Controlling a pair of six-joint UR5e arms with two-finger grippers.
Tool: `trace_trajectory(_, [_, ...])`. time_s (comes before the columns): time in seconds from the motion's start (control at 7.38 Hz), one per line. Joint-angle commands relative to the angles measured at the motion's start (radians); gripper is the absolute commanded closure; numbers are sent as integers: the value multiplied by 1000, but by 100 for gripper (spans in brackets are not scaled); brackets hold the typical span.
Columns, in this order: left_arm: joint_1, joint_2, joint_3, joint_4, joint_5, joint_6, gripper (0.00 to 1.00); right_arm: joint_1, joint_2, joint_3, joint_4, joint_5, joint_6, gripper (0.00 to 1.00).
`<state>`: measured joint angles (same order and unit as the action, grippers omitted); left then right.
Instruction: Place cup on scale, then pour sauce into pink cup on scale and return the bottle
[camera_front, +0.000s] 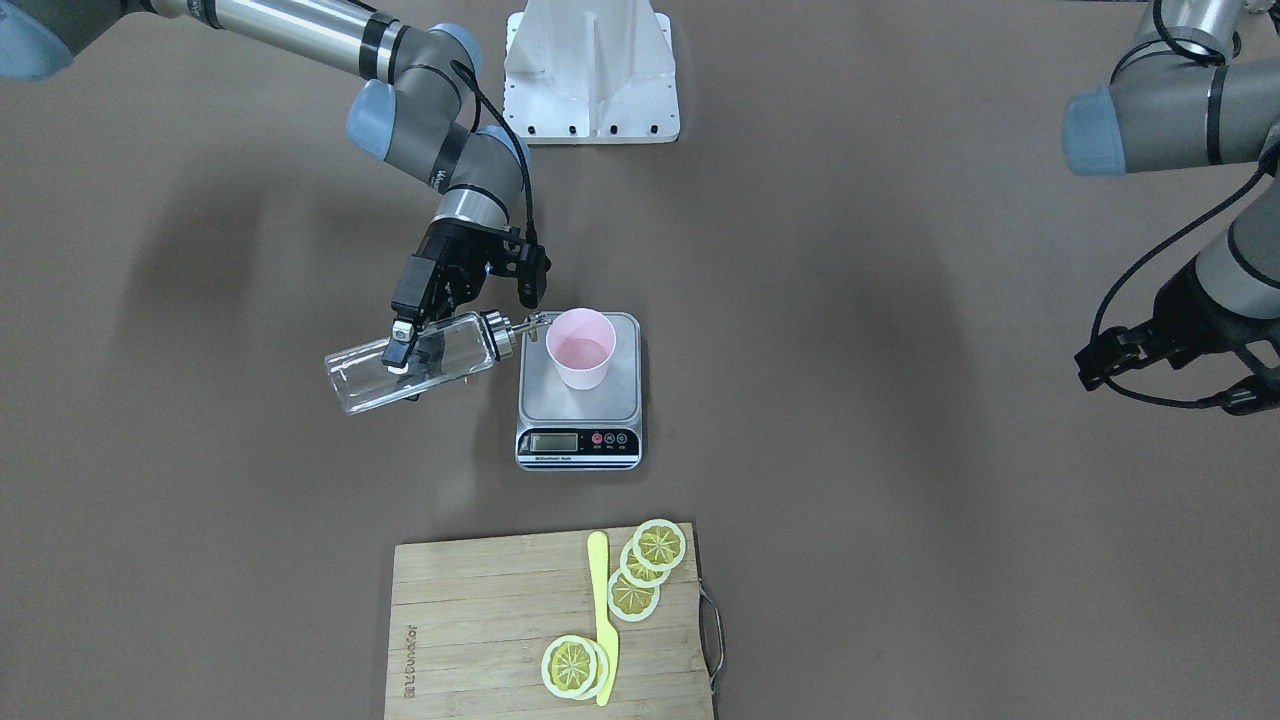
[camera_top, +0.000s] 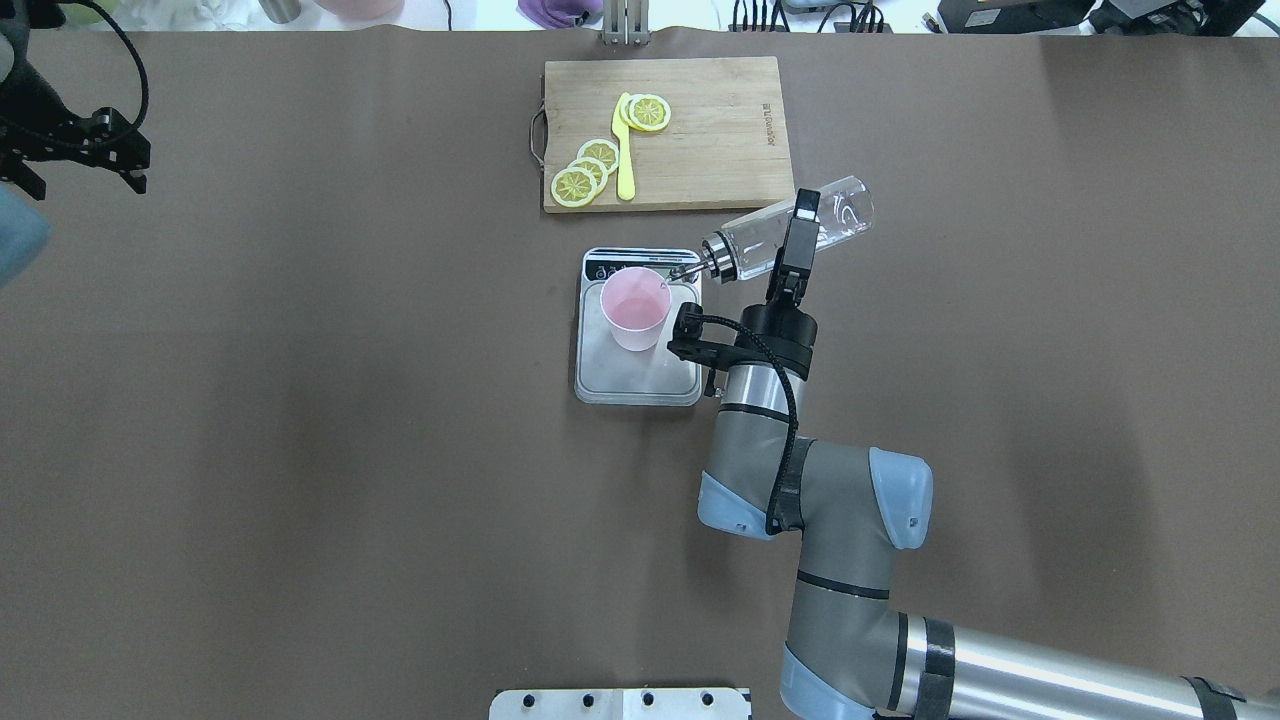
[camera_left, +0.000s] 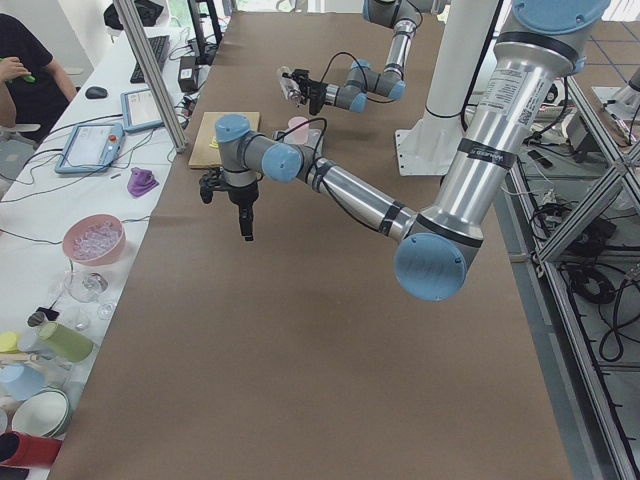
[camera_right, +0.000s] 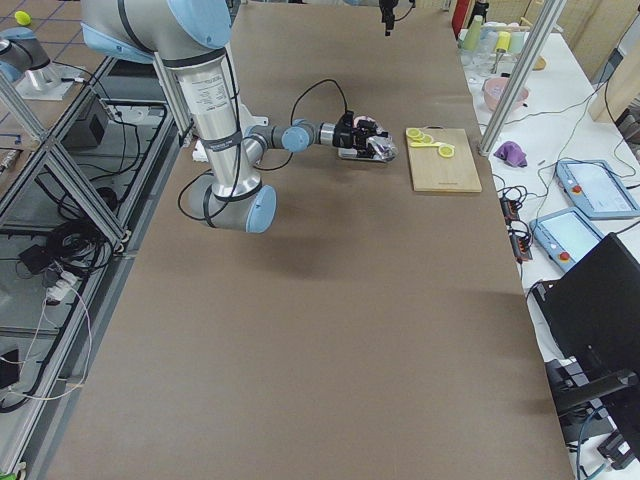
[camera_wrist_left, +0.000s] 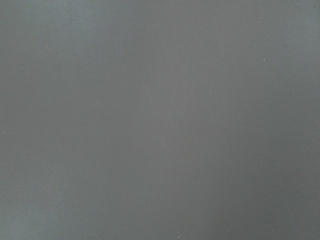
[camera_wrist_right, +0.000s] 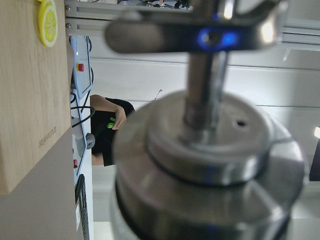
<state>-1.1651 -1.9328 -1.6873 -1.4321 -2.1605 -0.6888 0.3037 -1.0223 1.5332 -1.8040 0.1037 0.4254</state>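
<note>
The pink cup stands upright on the steel platform of the scale, near its middle. My right gripper is shut on the clear glass bottle, holding it tipped almost flat beside the scale. The bottle's silver spout reaches the cup's rim. The sauce is too clear to make out as a stream. In the right wrist view the spout cap fills the frame. My left gripper hangs far off over bare table; I cannot tell if it is open or shut.
A wooden cutting board with lemon slices and a yellow knife lies beyond the scale's display side. The white robot base sits at the table's near edge. A person sits at a side desk.
</note>
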Motion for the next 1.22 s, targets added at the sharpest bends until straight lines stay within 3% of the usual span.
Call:
trace_trajectory(0.0, [-4, 0, 12, -8, -9, 0, 2, 0, -1, -1, 0, -16, -1, 100])
trace_trajectory(0.41, [-4, -2, 9, -10, -9, 0, 2, 2, 4, -1, 27, -4, 27, 100])
trace_trajectory(0.68, [-21, -2, 3, -8, -10, 0, 2, 5, -10, 1, 156, 68, 82, 100])
trace_trajectory(1.08, [-21, -3, -5, -7, -10, 0, 2, 5, -13, 25, 186, 209, 276, 100])
